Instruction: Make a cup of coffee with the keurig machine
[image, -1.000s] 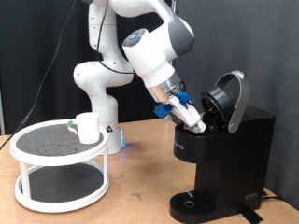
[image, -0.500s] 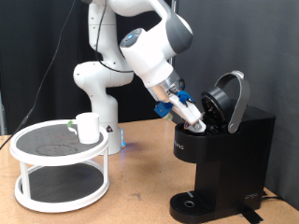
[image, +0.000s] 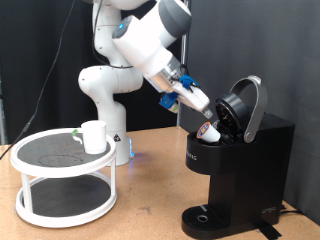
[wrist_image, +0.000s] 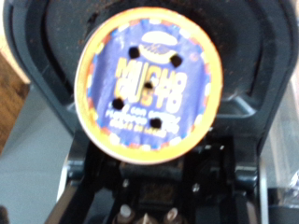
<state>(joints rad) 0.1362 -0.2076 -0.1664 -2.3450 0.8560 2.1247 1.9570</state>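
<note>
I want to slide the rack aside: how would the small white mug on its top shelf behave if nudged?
The small plain white cylindrical mug stands upright on the round white two-tier rack. It looks rigid and probably light. Short and wide-based, it would likely slide rather than tip; its side handle is visible at its left.

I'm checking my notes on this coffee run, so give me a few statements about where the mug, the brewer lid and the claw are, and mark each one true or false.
1. The keurig machine has its lid raised. True.
2. The white cup stands on the machine's drip tray. False: it stands on the top tier of the round white two-tier stand at the exterior view's left.
3. The claw is at the machine's open top. True.
4. A coffee pod with a punctured foil lid fills the wrist view. True.
5. The stand's lower tier holds a second mug. False: no mug shows there.
</note>
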